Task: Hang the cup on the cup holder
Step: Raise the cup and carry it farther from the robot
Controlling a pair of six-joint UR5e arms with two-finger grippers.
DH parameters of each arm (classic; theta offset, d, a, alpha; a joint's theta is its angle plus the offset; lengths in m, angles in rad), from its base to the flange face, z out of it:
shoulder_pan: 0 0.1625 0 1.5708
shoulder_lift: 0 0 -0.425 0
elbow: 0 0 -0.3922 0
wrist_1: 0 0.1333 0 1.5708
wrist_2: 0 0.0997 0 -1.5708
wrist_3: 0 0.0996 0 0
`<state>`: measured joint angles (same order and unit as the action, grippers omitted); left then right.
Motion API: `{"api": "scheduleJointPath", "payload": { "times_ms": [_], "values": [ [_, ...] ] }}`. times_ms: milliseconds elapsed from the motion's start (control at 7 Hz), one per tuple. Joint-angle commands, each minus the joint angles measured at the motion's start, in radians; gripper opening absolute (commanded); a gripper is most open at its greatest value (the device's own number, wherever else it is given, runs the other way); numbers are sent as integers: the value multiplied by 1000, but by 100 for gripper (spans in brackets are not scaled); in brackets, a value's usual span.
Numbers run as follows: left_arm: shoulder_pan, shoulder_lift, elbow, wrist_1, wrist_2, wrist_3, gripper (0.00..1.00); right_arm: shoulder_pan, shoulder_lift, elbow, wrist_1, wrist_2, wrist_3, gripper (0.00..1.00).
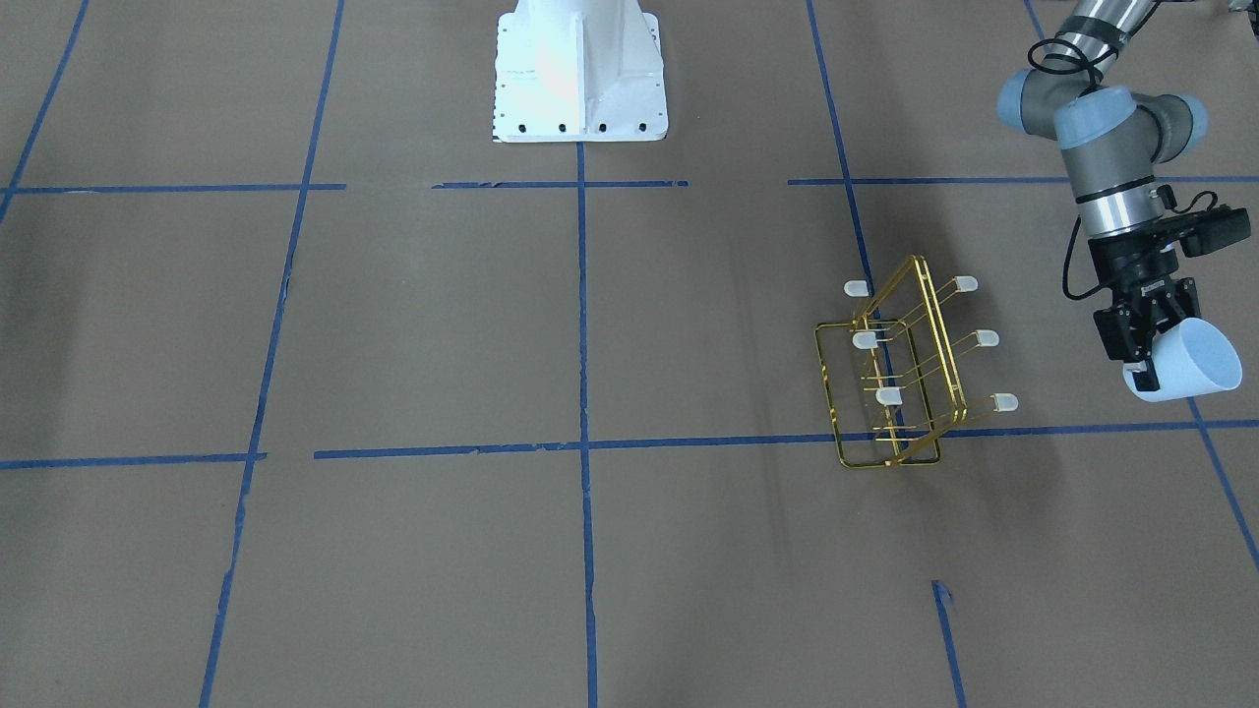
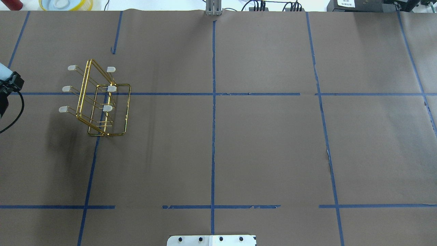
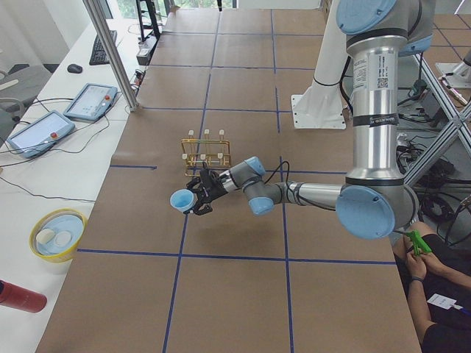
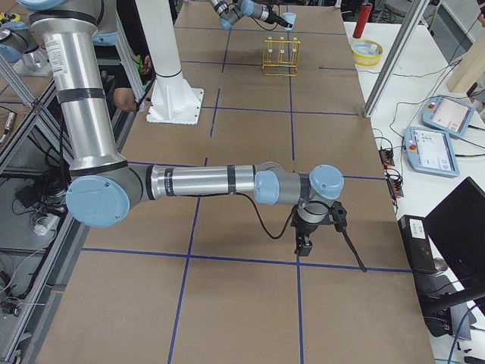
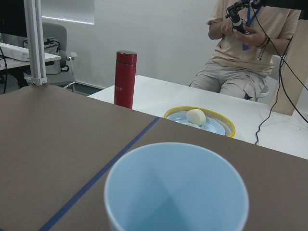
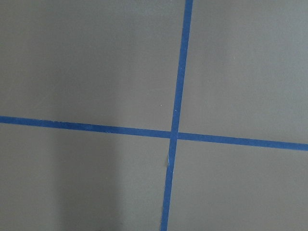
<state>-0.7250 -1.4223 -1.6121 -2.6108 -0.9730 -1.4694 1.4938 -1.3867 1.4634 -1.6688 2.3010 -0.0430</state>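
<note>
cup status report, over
Left tool shut on cup, held aloft, mouth sideways. Cup holder beside it, prongs bare, nothing between. Right tool far off, empty, open or shut unreadable.

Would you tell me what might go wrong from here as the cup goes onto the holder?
The cup in the left tool has its mouth facing away from the holder; turning it round could loosen the grip. The holder is thin wire and looks unfastened, so a nudge may tip it.
</note>
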Motion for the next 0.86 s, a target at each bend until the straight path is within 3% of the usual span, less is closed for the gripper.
{"api": "scheduleJointPath", "payload": {
  "times_ms": [0, 143, 429, 714],
  "values": [
    [-42, 72, -154, -8, -122, 1, 0, 0, 0, 0, 1, 0, 0, 100],
    [-94, 74, -199, -24, -184, -8, 0, 0, 0, 0, 1, 0, 0, 100],
    [-103, 74, -224, -110, -196, -99, 0, 0, 0, 0, 0, 0, 0, 100],
    [-103, 72, -261, -199, -197, -312, 0, 0, 0, 0, 0, 0, 0, 100]
  ]
}}
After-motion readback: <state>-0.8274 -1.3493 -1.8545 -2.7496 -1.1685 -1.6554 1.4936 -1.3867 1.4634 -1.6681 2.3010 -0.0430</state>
